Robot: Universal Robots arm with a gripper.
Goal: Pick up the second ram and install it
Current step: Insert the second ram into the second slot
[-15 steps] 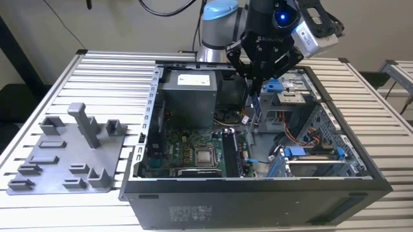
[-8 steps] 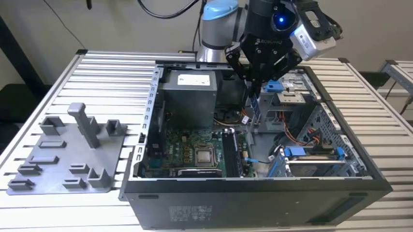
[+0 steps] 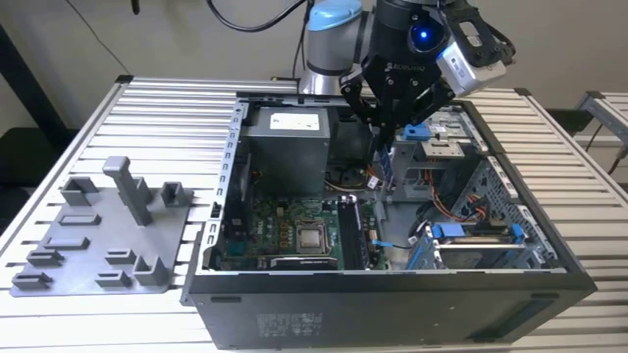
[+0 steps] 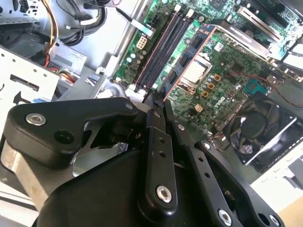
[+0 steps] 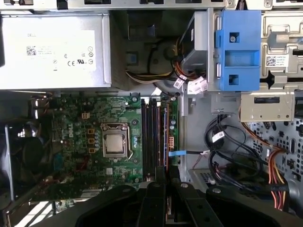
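My gripper (image 3: 384, 140) hangs inside the open computer case (image 3: 226, 184), shut on the second ram (image 3: 379, 173), a thin dark stick that points down from the fingers. In the first wrist view the ram (image 4: 189, 60) (image 5: 166, 132) shows edge-on as a narrow strip running out from between the black fingers (image 4: 156, 142) (image 5: 156, 189). It lines up over the black memory slots (image 5: 151, 137) (image 4: 161, 52) on the green motherboard (image 3: 284, 228), above them and apart from them. Whether a slot holds a stick I cannot tell.
A grey holder plate (image 3: 98, 235) with upright blocks lies on the slatted table at the exterior view's left. Around the slots are the processor socket (image 5: 115, 142), power supply (image 5: 52, 52), a blue drive bracket (image 5: 236, 52), loose cables (image 5: 232, 151) and a fan (image 4: 258, 127).
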